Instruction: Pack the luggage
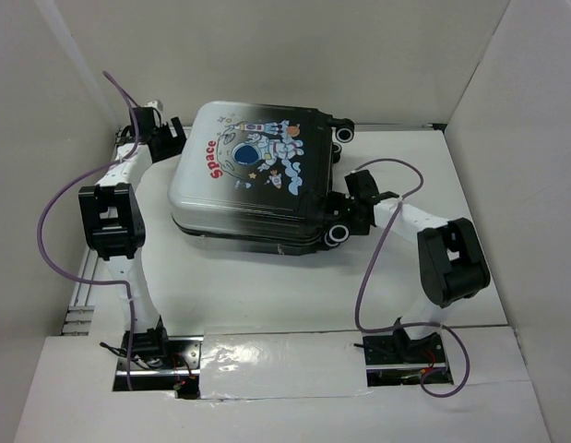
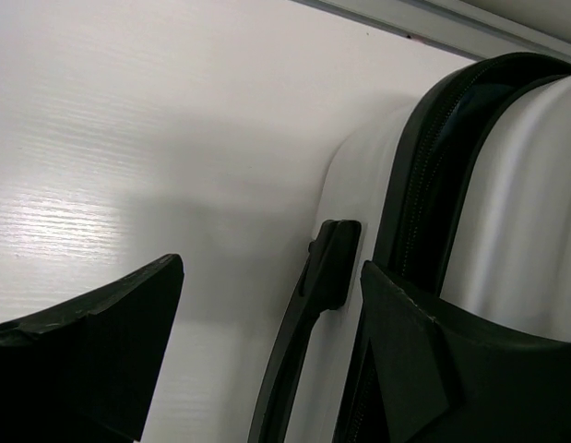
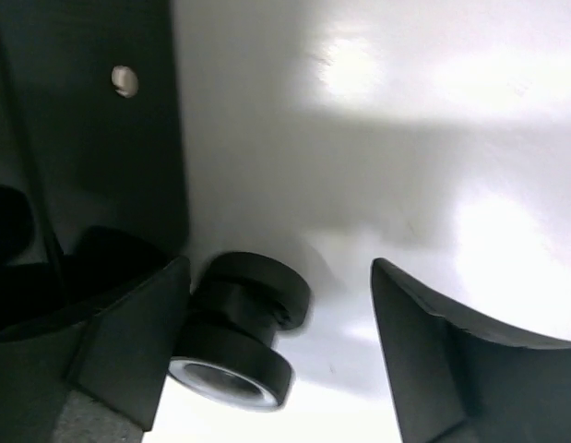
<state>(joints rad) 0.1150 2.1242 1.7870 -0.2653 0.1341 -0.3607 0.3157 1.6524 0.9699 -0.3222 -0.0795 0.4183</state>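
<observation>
As luggage (image 1: 253, 171) rests | left jaws wide astride handle (image 2: 313, 305) | right jaws wide astride wheel (image 3: 239, 341)

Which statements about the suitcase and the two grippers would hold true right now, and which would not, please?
1. The luggage lies flat with its astronaut print facing up. True.
2. The right gripper is shut on a wheel. False: its fingers stand apart, and the wheel sits between them, close to one finger.
3. The luggage lies spread wide open. False: its two shells are folded together.
4. The left gripper is open at the side of the luggage that carries the black handle. True.
</observation>
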